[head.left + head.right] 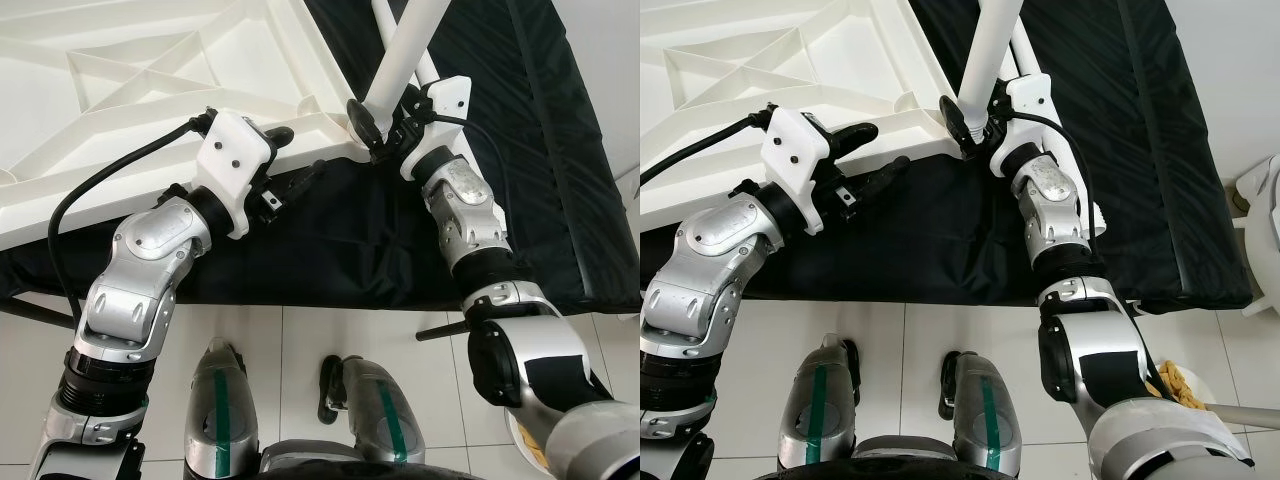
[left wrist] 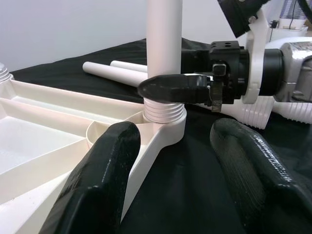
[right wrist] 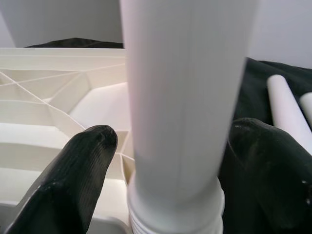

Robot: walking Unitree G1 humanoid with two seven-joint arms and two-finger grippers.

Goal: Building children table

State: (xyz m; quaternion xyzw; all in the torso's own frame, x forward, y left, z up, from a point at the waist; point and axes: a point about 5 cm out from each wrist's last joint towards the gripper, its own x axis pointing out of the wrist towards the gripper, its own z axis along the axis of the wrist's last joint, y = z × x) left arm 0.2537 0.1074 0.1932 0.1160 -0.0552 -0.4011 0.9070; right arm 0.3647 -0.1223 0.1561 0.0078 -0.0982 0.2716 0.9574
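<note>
behind right tool (image 1: 372,132), leg (image 1: 400,60) thread half-hidden

Head stereo looks down; wrist cameras close, sharing table leg (image 2: 165,53).

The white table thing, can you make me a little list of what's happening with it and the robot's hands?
tabletop: white tabletop, upside down on a black cloth
leg: white leg standing in the corner socket, threads showing
right gripper: right gripper open around the leg near its base
left gripper: left gripper open, beside the tabletop's corner
spare legs: spare legs lying on the cloth
</note>
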